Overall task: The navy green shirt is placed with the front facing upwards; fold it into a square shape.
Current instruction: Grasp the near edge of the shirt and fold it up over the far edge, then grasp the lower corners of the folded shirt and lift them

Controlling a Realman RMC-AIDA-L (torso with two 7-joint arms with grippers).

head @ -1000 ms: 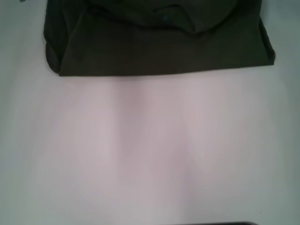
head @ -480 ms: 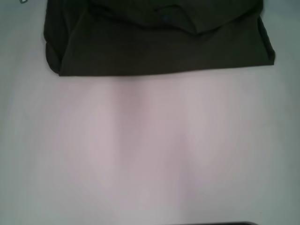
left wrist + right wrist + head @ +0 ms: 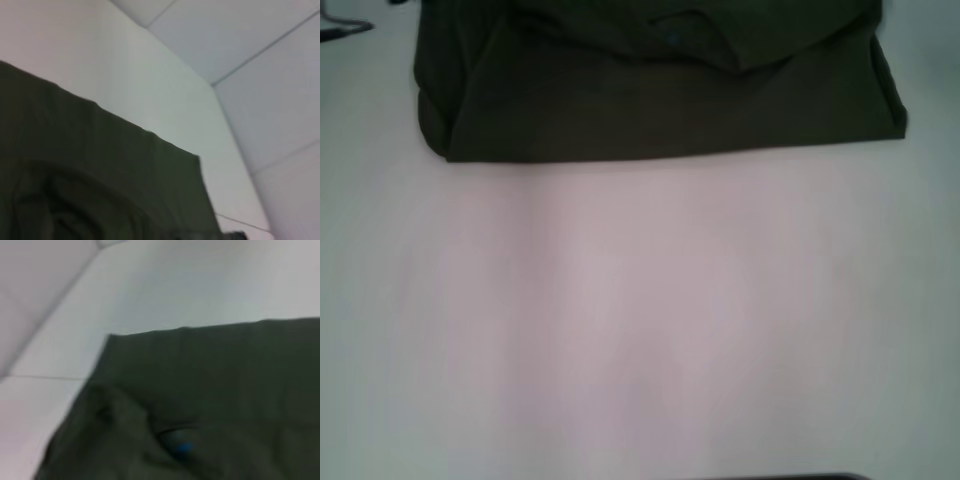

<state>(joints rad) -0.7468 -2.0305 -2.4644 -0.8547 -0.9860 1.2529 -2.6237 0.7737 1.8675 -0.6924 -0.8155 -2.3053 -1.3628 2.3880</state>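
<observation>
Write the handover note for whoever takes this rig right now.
Grippers: the left is open above the table; the right doesn't show in any view, so its state is unknown.
Shirt: lies folded at the far side of the white table, near edge straight, collar and neck label on top.
Done: the folds look made; it reads as a compact rectangle.
Left: its far part is out of the head view, so check that it is square and tidy the bulging left corner.

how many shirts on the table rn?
1. The navy green shirt lies folded at the far side of the white table, its straight edge toward the robot. Part of it is cut off by the frame, so something beyond may be hidden.
</observation>
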